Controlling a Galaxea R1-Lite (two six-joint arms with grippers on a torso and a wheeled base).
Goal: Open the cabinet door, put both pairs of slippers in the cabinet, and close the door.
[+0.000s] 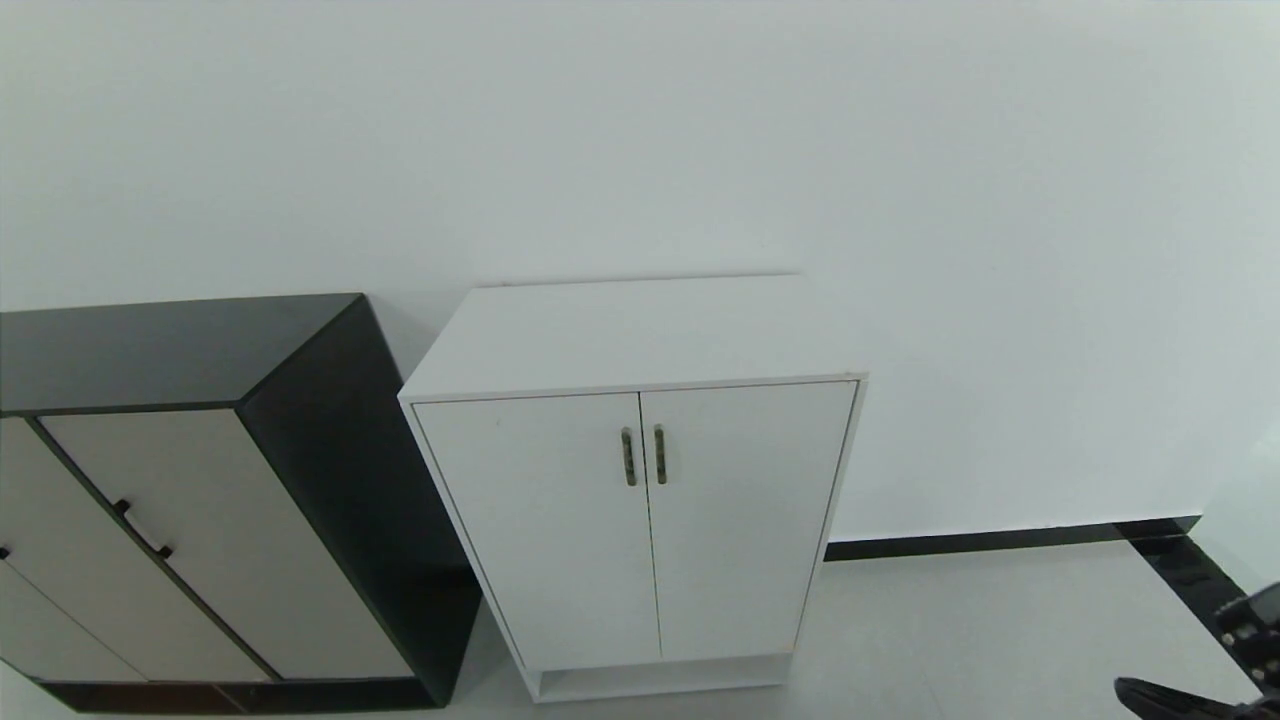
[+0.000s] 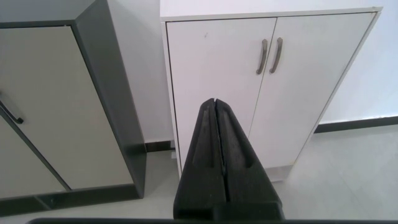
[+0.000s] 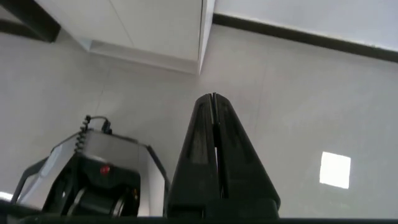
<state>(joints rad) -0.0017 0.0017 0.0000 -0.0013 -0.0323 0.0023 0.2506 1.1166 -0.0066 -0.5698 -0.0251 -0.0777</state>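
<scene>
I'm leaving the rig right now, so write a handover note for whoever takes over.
Left gripper: shut, empty, facing the white two-door cabinet.
Right gripper: shut, empty, low over the grey floor near that cabinet's base.
Both doors are shut, metal bar handles side by side.
Done: cannot tell, the inside is hidden. Left: likely everything, starting with a door.

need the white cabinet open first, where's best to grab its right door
Grip the vertical bar handle on the right door, coming straight from the front and closing across it sideways. It stands off the panel at the door's inner edge, so hinges are likely outboard.
</scene>
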